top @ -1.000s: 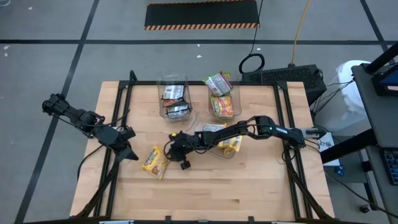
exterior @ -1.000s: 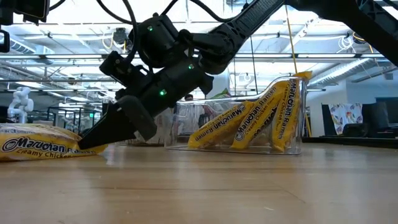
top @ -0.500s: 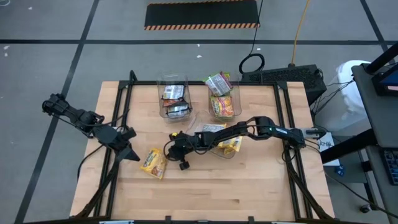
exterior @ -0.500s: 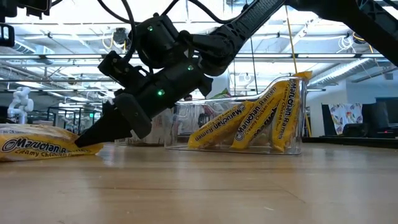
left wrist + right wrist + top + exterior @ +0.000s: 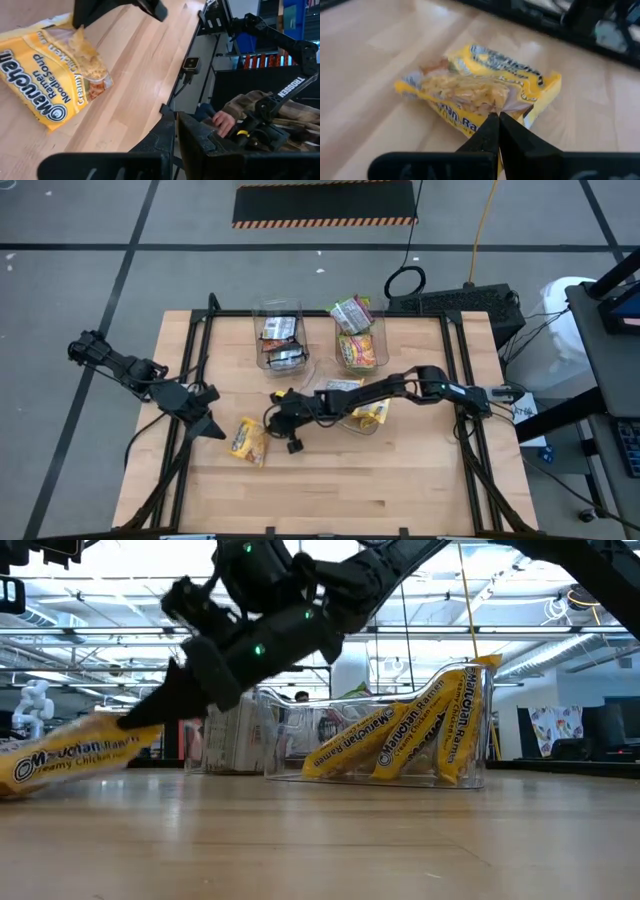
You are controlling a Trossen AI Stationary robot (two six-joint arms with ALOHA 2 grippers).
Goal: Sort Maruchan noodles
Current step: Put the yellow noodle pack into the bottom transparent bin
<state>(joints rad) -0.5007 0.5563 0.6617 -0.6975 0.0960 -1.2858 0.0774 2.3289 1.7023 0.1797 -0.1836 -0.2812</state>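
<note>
Right pincer (image 5: 135, 720) clamped on one edge of the yellow noodle packet (image 5: 75, 752), tilting it half off the desk (image 5: 400, 480), probably for carrying to the yellow packets' bin (image 5: 400, 735).

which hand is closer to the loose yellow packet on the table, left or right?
Right. The right hand is shut on the yellow packet at its edge, tilting it up. The left hand sits just beside it, not touching.
</note>
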